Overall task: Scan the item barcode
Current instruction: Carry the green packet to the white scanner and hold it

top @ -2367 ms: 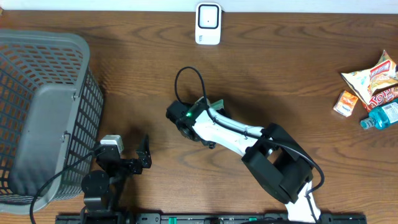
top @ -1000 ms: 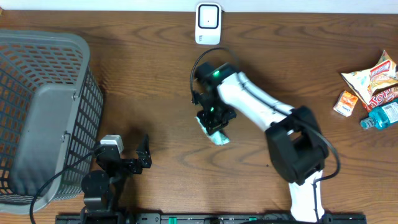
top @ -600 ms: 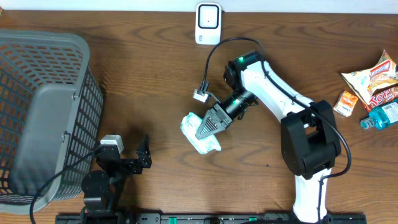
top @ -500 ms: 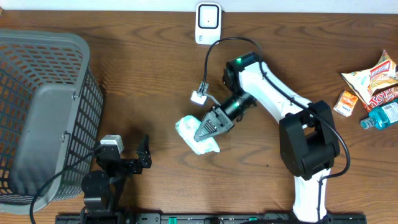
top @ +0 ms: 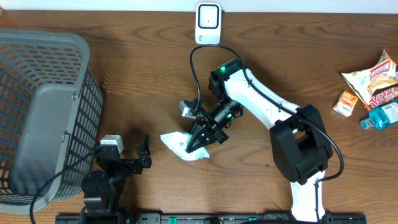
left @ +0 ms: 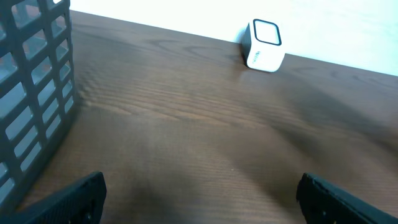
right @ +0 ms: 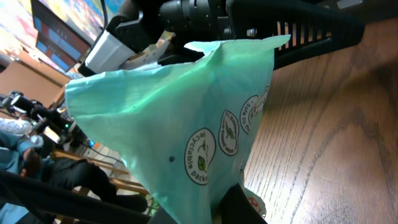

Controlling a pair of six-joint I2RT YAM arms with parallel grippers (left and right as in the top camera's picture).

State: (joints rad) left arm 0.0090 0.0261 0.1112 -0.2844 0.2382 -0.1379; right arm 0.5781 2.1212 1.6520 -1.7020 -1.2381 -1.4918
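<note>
At the wooden table [top: 124, 56], my right gripper [top: 194, 143] has its jaws clamped together on a pale green packet [top: 179, 144], pinching it by one edge. The packet sits near the middle of the table, towards the front edge, and I cannot tell whether it touches the wood. From the right wrist camera, the packet [right: 186, 118] fills most of the view, crumpled, with small round leaf emblems printed down one side. No barcode can be made out on the face that shows.

The white barcode scanner [top: 208, 23] stands upright at the far edge of the table, well apart from the packet.

My left gripper [left: 200, 190] rests at the near left with its jaws spread wide and nothing between them. Its camera looks across bare wood to the scanner [left: 264, 45]. A grey basket [top: 43, 112] stands at the left end of the table, just beside that arm.

At the far right edge lie a crisp bag [top: 373, 78], a small orange carton [top: 345, 104] and a blue bottle [top: 382, 115], close together and well apart from both arms.
</note>
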